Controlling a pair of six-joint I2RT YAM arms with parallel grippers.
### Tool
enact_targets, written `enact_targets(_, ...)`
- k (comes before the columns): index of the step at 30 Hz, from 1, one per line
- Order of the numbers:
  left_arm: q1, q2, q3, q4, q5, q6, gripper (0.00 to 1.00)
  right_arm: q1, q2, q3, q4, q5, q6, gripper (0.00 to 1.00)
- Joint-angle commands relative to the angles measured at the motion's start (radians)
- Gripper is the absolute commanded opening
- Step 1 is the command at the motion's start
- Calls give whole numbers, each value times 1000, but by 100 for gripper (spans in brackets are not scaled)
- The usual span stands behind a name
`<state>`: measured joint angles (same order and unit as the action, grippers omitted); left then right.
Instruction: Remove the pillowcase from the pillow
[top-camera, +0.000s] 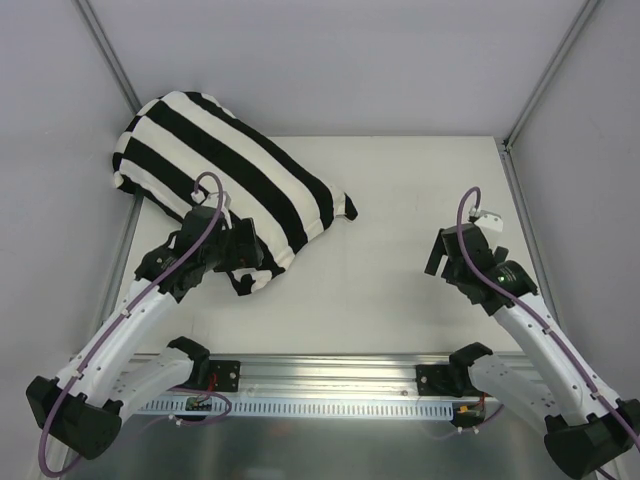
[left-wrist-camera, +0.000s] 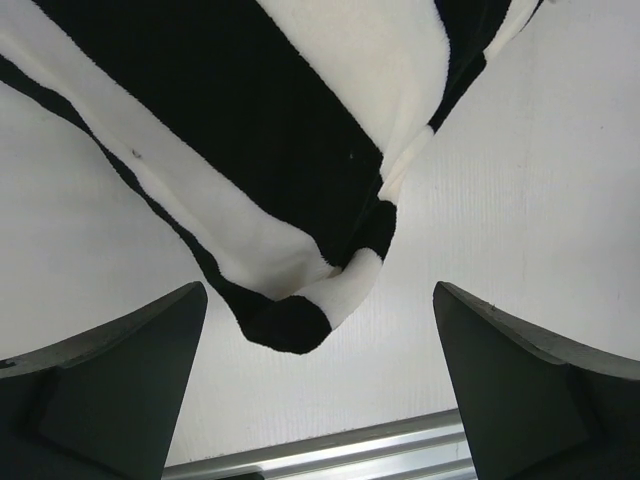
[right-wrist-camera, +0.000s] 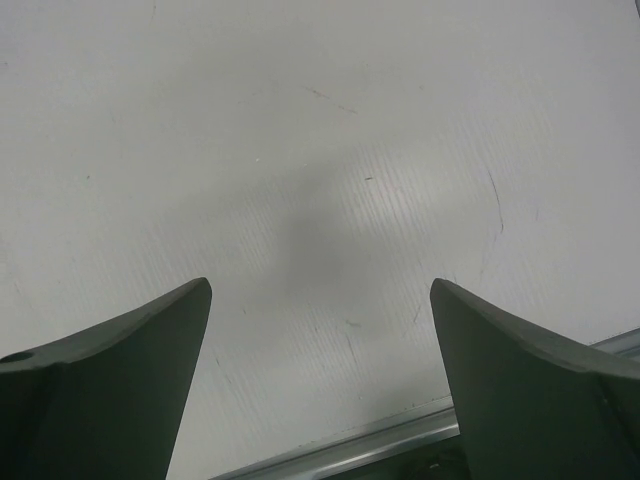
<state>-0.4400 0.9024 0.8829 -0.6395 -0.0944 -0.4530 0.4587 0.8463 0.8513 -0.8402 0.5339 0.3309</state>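
"Well, where is the pillowcase (top-camera: 225, 165) lying?"

"It is lying on the left half of the worktop (top-camera: 400, 200), stretching aslant from the back-left corner toward the middle. Its broad black and white stripes are running across it. It is bulging plumply, and the pillow is being hidden entirely by the cloth."

"And the left hand (left-wrist-camera: 320, 295)?"

"It is hanging at the near end of the pillowcase, with its two fingers (left-wrist-camera: 120, 390) standing wide apart. A rolled black-and-white corner of the cloth is pointing into the gap between them. Neither finger is touching it in the wrist view."

"Is the cloth being pinched anywhere?"

"No, it is resting loose on the worktop, with nothing clamping it."

"What is the right hand (right-wrist-camera: 320, 290) doing?"

"It is hanging over the white worktop on the right side, well apart from the pillowcase. Its fingers are likewise spreading wide and gripping nothing."

"Is anything else showing?"

"A metal rail (top-camera: 330, 372) is running along the near edge of the worktop, between the two arm bases."
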Motion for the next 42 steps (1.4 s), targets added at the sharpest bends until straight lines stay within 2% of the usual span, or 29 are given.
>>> enact_targets(1,-9,-33,-21,26,-60,8,99,1,-39,8,44,-5,-9,96)
enact_targets(8,-11,-45,-35,27,-71,10,99,1,-46,-6,0,12,42,96)
enact_targets(13,-9,-25,8,26,-65,-22,99,1,-38,-11,-8,-2,69,96)
enact_targets(16,10,59,76,23,-9,-1,99,1,-46,-11,-17,-20,76,96)
enact_targets(20,122,199,192,14,120,0,99,1,-72,-15,-26,-37,76,96)
enact_targets(22,138,269,264,14,156,16,99,1,-88,-14,-31,-44,76,96)
enact_targets(27,150,458,401,4,151,37,99,1,-112,-24,-37,-49,80,96)
enact_targets(31,150,598,444,0,69,14,97,1,-112,-29,-37,-80,99,96)
enact_targets(34,150,676,452,3,90,-13,70,1,-116,-34,-39,-104,112,96)
enact_targets(35,150,708,456,3,123,-19,36,1,-119,-32,-37,-109,111,96)
enact_targets(36,149,723,473,1,146,-15,9,1,-122,-26,-39,-118,111,96)
enact_targets(37,147,734,482,-2,180,-10,0,1,-124,-18,-40,-120,108,96)
enact_targets(38,141,736,490,0,249,-6,0,1,-125,-11,-52,-121,103,96)
enact_targets(40,109,725,501,0,240,-6,0,1,-131,20,-66,-109,85,96)
enact_targets(42,12,716,522,1,207,-18,0,1,-133,57,-85,-92,70,96)
